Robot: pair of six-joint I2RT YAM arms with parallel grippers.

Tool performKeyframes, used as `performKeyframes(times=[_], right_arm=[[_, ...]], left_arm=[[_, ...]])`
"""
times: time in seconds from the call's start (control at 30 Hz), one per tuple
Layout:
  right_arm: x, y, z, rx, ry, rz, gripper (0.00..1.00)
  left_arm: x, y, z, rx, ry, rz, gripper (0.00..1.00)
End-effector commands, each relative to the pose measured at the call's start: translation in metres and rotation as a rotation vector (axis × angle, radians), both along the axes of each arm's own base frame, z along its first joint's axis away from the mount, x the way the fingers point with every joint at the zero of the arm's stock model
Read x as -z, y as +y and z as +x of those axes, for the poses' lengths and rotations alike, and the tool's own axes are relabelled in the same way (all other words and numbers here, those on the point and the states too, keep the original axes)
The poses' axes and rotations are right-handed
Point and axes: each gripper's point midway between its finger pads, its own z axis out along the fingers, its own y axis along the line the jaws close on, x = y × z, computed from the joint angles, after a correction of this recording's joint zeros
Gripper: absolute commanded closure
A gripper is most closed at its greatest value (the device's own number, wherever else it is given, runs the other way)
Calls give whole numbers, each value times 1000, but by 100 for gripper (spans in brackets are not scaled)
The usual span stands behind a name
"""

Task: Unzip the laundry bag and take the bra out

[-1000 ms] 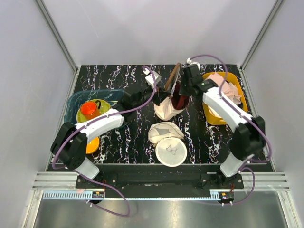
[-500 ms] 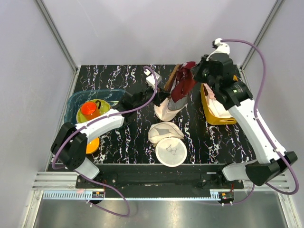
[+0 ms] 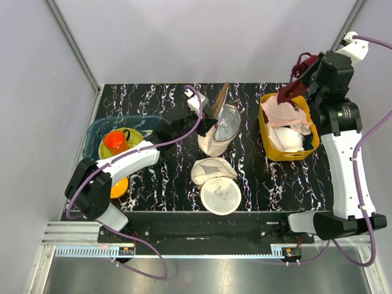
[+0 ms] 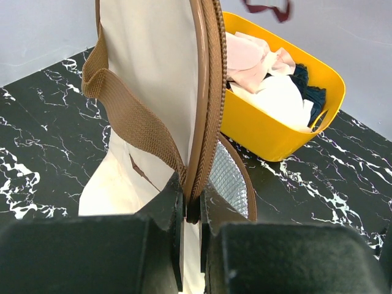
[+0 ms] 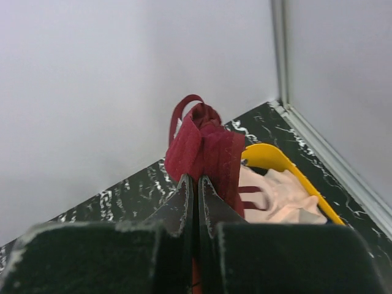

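The cream-beige laundry bag [image 3: 213, 143] stands open at the table's middle back, its brown zipper band [image 4: 206, 92] raised. My left gripper [image 3: 205, 126] is shut on that band [image 4: 192, 203] and holds the bag's rim up. The garment taken from the bag is a dark red bra [image 3: 290, 92] with thin straps. My right gripper [image 3: 308, 76] is shut on it [image 5: 196, 181] and holds it in the air above the yellow tub [image 3: 270, 150]. The red fabric [image 5: 211, 150] bunches over the fingertips. Pale pink garments [image 3: 283, 114] lie in the tub.
A whiter round mesh bag [image 3: 220, 196] and a triangular mesh bag [image 3: 211, 168] lie in front of the laundry bag. A teal tub [image 3: 98, 131] with an orange cup [image 3: 115, 141] stands at the left. Walls and frame posts close in the back and sides.
My right gripper has pulled the dark red bra out of the bag, lifted it and carried it right, over the yellow tub. The left gripper still holds the zipper band.
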Motion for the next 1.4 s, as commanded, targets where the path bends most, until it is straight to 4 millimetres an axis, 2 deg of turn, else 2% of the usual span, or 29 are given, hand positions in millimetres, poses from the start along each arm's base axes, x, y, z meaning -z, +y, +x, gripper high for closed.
performKeyframes(times=[0.0, 0.03, 0.07, 0.13, 0.17, 0.23, 0.27, 0.3, 0.33, 0.37, 0.4, 0.43, 0.5, 0.53, 0.63, 0.7, 0.8, 0.9, 0.93, 1.0, 1.03, 1.13, 1.17, 1.2, 1.27, 1.3, 1.37], right_arm=[[16, -34, 9, 102, 40, 0, 100], [24, -41, 11, 118, 57, 4, 100], [45, -45, 16, 131, 104, 3, 100], [70, -57, 18, 168, 158, 13, 100], [97, -59, 22, 174, 211, 18, 100], [129, -64, 25, 202, 258, 33, 100], [162, -64, 30, 203, 315, 36, 100], [180, -63, 33, 211, 340, 56, 100], [196, -74, 33, 248, 367, 71, 100], [232, -77, 35, 268, 436, 73, 100], [248, -79, 35, 290, 460, 96, 100], [281, -84, 33, 315, 527, 100, 100], [308, -85, 32, 334, 574, 129, 100], [331, -87, 29, 346, 627, 135, 100], [359, -91, 22, 388, 650, 166, 100], [364, -93, 18, 413, 641, 184, 100], [355, -100, 10, 454, 602, 176, 100], [331, -106, 3, 490, 530, 172, 100], [314, -108, -1, 499, 471, 176, 100], [296, -110, -4, 500, 403, 175, 93], [276, -111, -8, 499, 343, 179, 88], [244, -109, -7, 468, 248, 177, 65], [240, -109, -7, 460, 243, 167, 60], [232, -108, -3, 450, 231, 165, 51], [230, -102, 5, 401, 250, 168, 43], [223, -98, 11, 372, 246, 170, 41], [229, -81, 27, 274, 274, 208, 40]], left_arm=[[-28, 4, -4, -16, -52, -38, 100], [-28, 4, -4, -16, -50, -38, 100], [-26, 4, -5, -13, -47, -36, 100], [-26, 4, -6, -10, -45, -36, 100], [-26, 4, -6, -11, -45, -36, 100], [-23, 3, -7, -6, -36, -37, 100], [-23, 3, -7, -3, -34, -39, 100], [-23, 1, -7, 1, -30, -44, 100], [-18, -2, -8, 13, -15, -41, 100], [-17, -3, -8, 17, -7, -39, 100], [-20, -5, -8, 25, -6, -40, 100], [-16, -6, -9, 32, 10, -28, 100], [-14, -6, -9, 34, 13, -21, 100], [-15, -4, -9, 28, 10, -22, 100], [-13, -2, -11, 21, 9, -20, 100], [-14, -1, -12, 20, 14, -18, 100], [-12, 1, -12, 13, 18, -11, 100], [-12, 1, -12, 13, 17, -9, 100], [-12, 0, -12, 18, 18, -9, 100], [-15, -2, -14, 28, 17, -13, 100], [-15, -2, -14, 30, 16, -12, 100], [-16, -4, -14, 37, 10, -7, 100], [-18, -4, -14, 37, 5, -8, 100], [-16, -5, -13, 36, 5, 0, 100], [-13, -5, -10, 30, 11, 12, 100], [-13, -4, -10, 28, 17, 19, 100], [-15, -3, -10, 23, 14, 15, 100]])
